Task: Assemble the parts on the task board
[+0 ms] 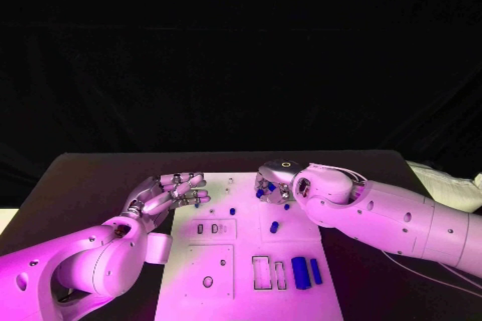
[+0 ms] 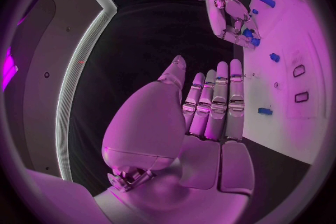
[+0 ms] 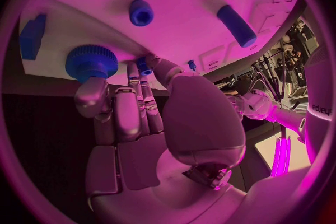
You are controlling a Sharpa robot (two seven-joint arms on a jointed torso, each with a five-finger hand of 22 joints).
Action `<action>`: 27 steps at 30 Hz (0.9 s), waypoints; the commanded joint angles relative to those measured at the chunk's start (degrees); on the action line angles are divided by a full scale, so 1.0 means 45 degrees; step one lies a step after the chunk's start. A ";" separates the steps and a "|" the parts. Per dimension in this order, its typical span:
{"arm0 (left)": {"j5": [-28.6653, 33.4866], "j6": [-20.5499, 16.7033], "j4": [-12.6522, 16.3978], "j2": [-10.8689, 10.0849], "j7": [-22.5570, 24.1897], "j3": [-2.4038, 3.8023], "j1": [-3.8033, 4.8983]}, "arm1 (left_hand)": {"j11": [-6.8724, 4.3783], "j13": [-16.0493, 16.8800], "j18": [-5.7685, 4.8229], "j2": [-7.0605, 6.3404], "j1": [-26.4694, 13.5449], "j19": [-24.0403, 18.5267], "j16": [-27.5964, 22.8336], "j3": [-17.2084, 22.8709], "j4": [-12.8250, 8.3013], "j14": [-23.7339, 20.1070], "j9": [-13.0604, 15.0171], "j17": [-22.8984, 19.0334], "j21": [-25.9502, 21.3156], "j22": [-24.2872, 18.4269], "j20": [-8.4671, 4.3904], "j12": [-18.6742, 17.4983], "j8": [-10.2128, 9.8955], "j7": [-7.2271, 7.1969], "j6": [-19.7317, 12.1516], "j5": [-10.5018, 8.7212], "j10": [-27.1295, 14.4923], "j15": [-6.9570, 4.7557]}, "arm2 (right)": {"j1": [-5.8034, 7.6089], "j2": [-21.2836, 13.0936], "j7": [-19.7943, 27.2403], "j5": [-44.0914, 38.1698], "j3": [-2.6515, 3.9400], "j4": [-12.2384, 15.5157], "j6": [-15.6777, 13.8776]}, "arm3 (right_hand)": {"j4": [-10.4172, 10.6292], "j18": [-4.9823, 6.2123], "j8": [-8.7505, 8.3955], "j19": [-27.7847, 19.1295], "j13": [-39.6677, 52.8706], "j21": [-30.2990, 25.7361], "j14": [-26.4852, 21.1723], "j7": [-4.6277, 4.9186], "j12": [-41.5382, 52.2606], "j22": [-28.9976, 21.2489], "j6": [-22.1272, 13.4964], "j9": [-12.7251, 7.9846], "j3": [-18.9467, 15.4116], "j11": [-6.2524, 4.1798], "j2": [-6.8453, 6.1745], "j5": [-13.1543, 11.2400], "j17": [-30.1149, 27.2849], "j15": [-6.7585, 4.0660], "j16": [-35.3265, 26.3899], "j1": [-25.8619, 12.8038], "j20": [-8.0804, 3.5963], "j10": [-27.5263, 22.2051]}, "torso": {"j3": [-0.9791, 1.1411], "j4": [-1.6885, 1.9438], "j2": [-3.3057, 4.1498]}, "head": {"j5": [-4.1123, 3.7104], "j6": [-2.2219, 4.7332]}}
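Note:
The white task board lies mid-table. My right hand is over its far end and pinches a small blue peg between thumb and a fingertip. A blue gear sits on the board right beside those fingers. My left hand hovers at the board's far left corner, fingers straight and apart, holding nothing. In the left wrist view that left hand lies alongside the board's edge, with the right hand beyond it.
Loose blue parts lie on the board: a short hollow cylinder, a long cylinder, a block, two upright bars near the front right, and small pieces. Rectangular slots and holes are cut in the board.

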 commanded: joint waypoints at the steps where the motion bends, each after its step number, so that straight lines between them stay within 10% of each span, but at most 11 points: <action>1: -0.0009 0.0270 0.0024 0.0019 0.0017 0.0012 0.0018 | 0.0061 -0.0014 -0.0003 0.0065 -0.0025 -0.0032 -0.0086 -0.0025 -0.0069 -0.0068 -0.0016 0.0022 0.0052 0.0006 0.0028 -0.0080 -0.0076 0.0126 -0.0004 -0.0078 -0.0050 0.0026 | -0.0011 0.0034 0.0005 -0.0057 -0.0011 -0.0025 0.0341 | 0.0126 -0.0133 0.0077 0.0043 0.0008 0.0110 0.0564 -0.0016 0.0012 0.0064 0.0108 0.0022 0.0013 -0.0008 0.0125 -0.0089 0.0051 0.0036 0.0083 0.0018 -0.0006 0.0124 | -0.0016 0.0018 0.0044 | 0.0005 0.0008; 16: -0.0009 0.0256 -0.0033 -0.0001 -0.0068 0.0012 0.0018 | 0.0081 -0.0017 -0.0003 0.0108 0.0062 -0.0063 -0.0127 0.0018 -0.0168 -0.0093 -0.0015 0.0061 0.0041 0.0001 0.0038 -0.0102 -0.0118 0.0151 -0.0032 -0.0074 -0.0097 0.0038 | -0.0002 0.0058 -0.0193 0.0351 0.0034 0.0243 -0.2619 | 0.0392 -0.0175 0.0252 0.0094 0.0074 0.0434 0.0557 -0.0184 0.0051 0.0468 0.0742 0.0205 0.0515 -0.0197 0.0719 -0.0585 0.0320 -0.0109 0.0360 0.0314 -0.0114 0.0771 | -0.0041 0.0098 0.0115 | -0.0028 0.0077; 27: -0.0009 0.0287 -0.0019 -0.0005 -0.0105 0.0012 0.0018 | 0.0091 -0.0017 -0.0003 0.0122 0.0101 -0.0074 -0.0146 0.0036 -0.0219 -0.0103 -0.0015 0.0081 0.0038 -0.0001 0.0043 -0.0107 -0.0136 0.0165 -0.0049 -0.0073 -0.0120 0.0045 | 0.0184 0.0815 -0.0680 0.0062 0.0055 -0.0386 -0.3284 | 0.0434 -0.0184 0.0184 0.0059 0.0033 0.0484 0.0526 -0.0155 -0.0031 0.0522 0.0708 0.0228 0.0580 -0.0165 0.0624 -0.0805 0.0258 -0.0088 0.0350 0.0318 -0.0112 0.0690 | -0.0063 0.0143 0.0169 | -0.0042 0.0165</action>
